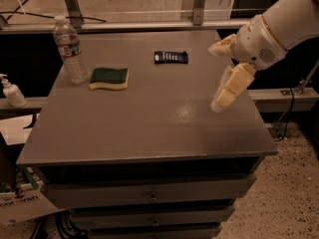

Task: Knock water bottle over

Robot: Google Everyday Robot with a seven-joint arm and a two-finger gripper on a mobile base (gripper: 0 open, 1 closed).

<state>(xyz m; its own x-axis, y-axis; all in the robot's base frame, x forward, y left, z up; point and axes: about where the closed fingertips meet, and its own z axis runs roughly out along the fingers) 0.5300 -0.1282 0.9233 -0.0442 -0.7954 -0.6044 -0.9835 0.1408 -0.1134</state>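
Note:
The water bottle [70, 50] is clear ribbed plastic with a white cap and a red-blue-white label band. It stands upright at the far left corner of the grey table [149, 128]. My gripper [214, 77] hangs over the right side of the table, far to the right of the bottle. Its two cream fingers [230, 87] are spread apart and hold nothing. The white arm reaches in from the upper right.
A green and yellow sponge [109, 78] lies just right of the bottle. A dark flat device [171, 57] lies at the back middle. A small white pump dispenser [11, 91] stands on a ledge left of the table. Drawers are below the tabletop.

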